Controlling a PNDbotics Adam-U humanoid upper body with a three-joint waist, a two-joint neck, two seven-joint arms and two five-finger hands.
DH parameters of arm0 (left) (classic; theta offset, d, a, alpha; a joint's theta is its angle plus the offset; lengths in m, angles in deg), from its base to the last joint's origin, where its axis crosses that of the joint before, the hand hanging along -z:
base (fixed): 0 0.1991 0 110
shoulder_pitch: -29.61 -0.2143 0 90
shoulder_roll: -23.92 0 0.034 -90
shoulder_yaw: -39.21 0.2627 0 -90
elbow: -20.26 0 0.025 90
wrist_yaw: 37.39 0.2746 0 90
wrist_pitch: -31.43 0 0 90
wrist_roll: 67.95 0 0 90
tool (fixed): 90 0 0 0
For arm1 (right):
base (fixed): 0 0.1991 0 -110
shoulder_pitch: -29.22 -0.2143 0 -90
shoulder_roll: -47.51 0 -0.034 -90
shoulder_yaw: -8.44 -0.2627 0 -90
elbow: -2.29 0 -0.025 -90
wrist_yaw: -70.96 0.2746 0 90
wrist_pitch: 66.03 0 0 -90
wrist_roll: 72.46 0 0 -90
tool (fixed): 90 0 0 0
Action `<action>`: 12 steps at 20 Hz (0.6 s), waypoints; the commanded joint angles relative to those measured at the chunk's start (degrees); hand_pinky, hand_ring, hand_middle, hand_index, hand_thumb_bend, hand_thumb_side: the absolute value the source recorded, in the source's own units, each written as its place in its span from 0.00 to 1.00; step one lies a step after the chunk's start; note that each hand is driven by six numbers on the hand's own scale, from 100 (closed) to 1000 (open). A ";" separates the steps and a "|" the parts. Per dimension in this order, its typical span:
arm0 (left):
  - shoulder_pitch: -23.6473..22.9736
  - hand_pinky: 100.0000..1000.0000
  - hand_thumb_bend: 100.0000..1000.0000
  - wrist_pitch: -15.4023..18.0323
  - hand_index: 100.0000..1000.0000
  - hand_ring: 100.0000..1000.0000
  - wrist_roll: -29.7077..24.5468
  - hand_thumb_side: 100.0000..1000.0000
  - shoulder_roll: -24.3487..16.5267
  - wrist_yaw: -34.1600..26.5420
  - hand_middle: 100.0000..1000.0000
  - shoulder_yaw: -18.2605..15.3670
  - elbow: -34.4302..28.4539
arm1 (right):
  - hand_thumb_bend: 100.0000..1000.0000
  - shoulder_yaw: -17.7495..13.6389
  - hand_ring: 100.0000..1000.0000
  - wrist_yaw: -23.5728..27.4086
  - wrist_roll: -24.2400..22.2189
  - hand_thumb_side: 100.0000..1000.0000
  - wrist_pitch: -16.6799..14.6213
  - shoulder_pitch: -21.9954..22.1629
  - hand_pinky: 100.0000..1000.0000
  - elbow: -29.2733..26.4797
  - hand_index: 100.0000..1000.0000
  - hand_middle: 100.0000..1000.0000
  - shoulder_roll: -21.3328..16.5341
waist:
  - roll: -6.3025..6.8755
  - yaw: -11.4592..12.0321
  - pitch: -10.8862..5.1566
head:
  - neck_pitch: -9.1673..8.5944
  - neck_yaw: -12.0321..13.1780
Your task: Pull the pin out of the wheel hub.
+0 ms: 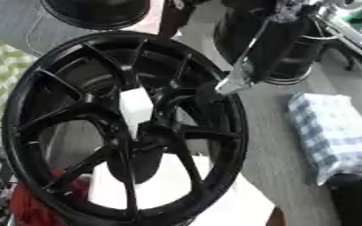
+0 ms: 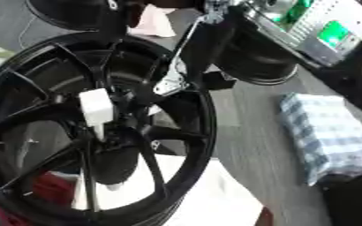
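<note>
A large black spoked wheel (image 1: 122, 128) stands tilted and fills the left of both views. At its hub sits a white blocky piece (image 2: 96, 107) with a thin stem running down into the hub centre; this looks like the pin. My right arm comes down from the upper right, its silver wrist (image 1: 235, 82) at the wheel's rim. The black right hand (image 1: 182, 98) reaches in between the spokes, just right of the white piece. It blends with the black spokes, so I cannot see whether it touches the pin. No left hand shows.
A blue-and-white checked cloth (image 1: 332, 132) lies over a box-like thing on the grey floor to the right. Other black wheels (image 1: 291, 62) stand at the back. A white sheet (image 1: 168, 185) lies under the wheel, something red (image 1: 28, 204) at lower left, and equipment with green panels (image 2: 323, 32) at upper right.
</note>
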 commanded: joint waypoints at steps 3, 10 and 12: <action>-0.04 0.84 0.00 -0.08 0.76 0.61 -0.06 0.75 -1.94 0.17 0.54 -0.08 -1.04 | 0.47 -0.21 0.71 2.99 -4.42 0.10 4.48 -3.06 0.73 -0.67 0.70 0.63 -0.54 | 0.42 -0.18 -1.21 | 0.17 0.12; -0.17 0.84 0.00 -0.28 0.76 0.61 -0.12 0.75 -1.92 0.52 0.54 -0.01 -1.04 | 0.47 1.40 0.71 1.37 -4.57 0.08 8.96 -6.11 0.73 -0.67 0.70 0.64 1.08 | 0.02 -0.36 -1.02 | 0.83 0.18; -0.15 0.84 0.00 -0.22 0.76 0.61 -0.19 0.75 -1.97 0.75 0.54 0.02 -1.04 | 0.47 2.10 0.71 0.75 -4.05 0.07 10.53 -6.83 0.73 -0.67 0.70 0.64 1.55 | -0.17 -0.36 -0.80 | 1.39 0.19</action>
